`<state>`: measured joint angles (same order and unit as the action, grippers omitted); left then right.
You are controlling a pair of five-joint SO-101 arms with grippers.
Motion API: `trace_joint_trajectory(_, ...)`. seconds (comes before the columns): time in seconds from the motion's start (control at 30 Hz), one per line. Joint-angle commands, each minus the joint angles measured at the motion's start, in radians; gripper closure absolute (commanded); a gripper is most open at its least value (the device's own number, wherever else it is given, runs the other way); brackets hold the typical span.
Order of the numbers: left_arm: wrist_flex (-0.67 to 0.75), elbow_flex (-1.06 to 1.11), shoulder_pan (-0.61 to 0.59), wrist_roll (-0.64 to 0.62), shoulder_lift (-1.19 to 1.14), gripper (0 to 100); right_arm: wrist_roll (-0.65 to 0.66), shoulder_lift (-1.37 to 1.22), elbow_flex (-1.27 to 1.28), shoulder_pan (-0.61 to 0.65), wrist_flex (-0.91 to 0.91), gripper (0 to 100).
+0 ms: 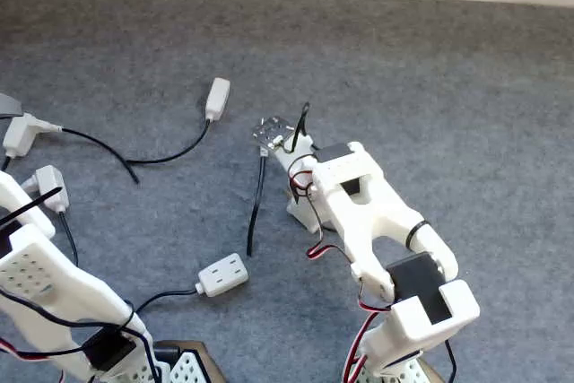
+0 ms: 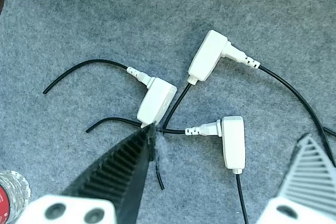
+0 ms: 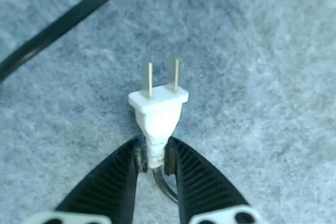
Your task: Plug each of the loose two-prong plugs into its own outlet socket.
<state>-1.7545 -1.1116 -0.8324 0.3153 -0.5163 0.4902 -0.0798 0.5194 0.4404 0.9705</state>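
**Right gripper** (image 3: 155, 151)
Clamps narrow on the neck of a white two-prong plug (image 3: 157, 106). Holds the plug body just beyond the fingertips, both prongs pointing straight away from the jaws over grey carpet (image 3: 262, 77). Faces a black cord (image 3: 58, 22) crossing farther out, past the prongs.

**Left gripper** (image 2: 229, 135)
Stands spread wide, gripping nothing. Hovers over one white cord end (image 2: 157, 100) with the black fingertip (image 2: 147, 135). Brackets a second cord end (image 2: 233, 140) between the fingers. Points toward a third cord end (image 2: 208, 55) farther ahead.

**Outlet socket** (image 1: 222, 275)
Lies back from the right gripper, between the two arms, apart from both grippers.
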Motion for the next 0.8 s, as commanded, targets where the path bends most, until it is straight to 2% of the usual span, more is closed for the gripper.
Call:
trace_joint_trajectory(0.0, -0.003, -0.024, -0.001, 0.011, 0.005, 61, -0.109, 0.028, -0.042, 0.007, -0.005, 99.4)
trace_joint_trajectory(0.1, -0.005, -0.024, 0.015, 0.009, 0.013, 61, -0.153, 0.087, -0.120, 0.050, 0.082, 99.4)
trace_joint_trajectory(0.23, -0.006, -0.028, 0.067, 0.009, 0.027, 61, -0.161, 0.226, -0.259, 0.162, 0.328, 99.4)
trace_joint_trajectory(0.33, -0.011, 0.042, 0.136, 0.034, 0.087, 61, -0.209, 0.378, -0.338, 0.217, 0.349, 99.4)
trace_joint_trajectory(0.4, -0.011, 0.153, 0.193, 0.074, 0.163, 61, -0.230, 0.490, -0.344, 0.222, 0.311, 99.4)
trace_joint_trajectory(0.5, -0.011, 0.372, 0.275, 0.114, 0.321, 61, -0.245, 0.653, -0.216, 0.222, 0.209, 99.4)
trace_joint_trajectory(0.67, -0.009, 0.707, 0.443, 0.158, 0.638, 60, -0.244, 0.949, 0.274, 0.246, -0.136, 99.4)
trace_joint_trajectory(0.77, -0.006, 0.877, 0.538, 0.160, 0.825, 60, -0.249, 1.079, 0.542, 0.312, -0.259, 99.4)
